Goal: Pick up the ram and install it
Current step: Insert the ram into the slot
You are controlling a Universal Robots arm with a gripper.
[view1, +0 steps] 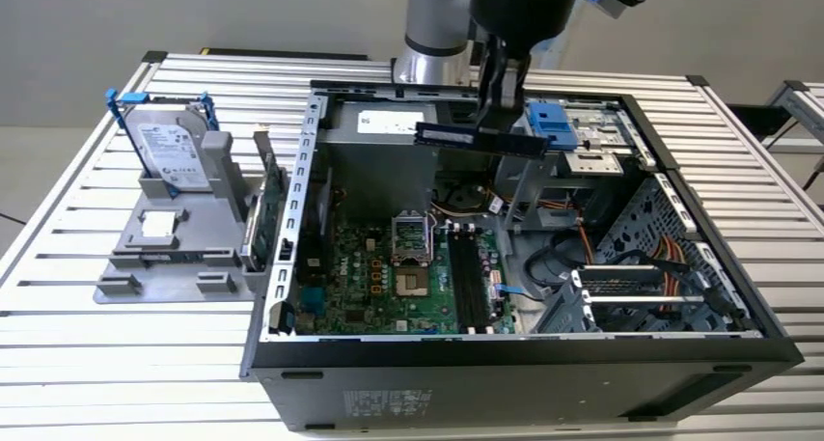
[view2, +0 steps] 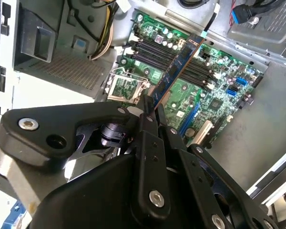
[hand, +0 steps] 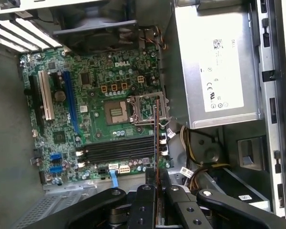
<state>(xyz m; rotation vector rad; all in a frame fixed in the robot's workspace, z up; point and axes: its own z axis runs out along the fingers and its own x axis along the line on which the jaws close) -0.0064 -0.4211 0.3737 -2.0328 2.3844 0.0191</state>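
The hand [view1: 497,115] is clamped on the ram [view1: 483,137] and holds it level above the open computer case [view1: 515,373], seemingly over the memory slots [hand: 119,150] on the green board [hand: 93,98].

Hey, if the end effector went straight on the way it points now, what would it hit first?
Probably the motherboard, near the memory slots beside the CPU socket, and the ram that the end effector grips would touch first. Depth is unclear, so the exact spot is uncertain.

robot lab (slotted aluminium bench [view1: 129,364], open pc case [view1: 515,383])
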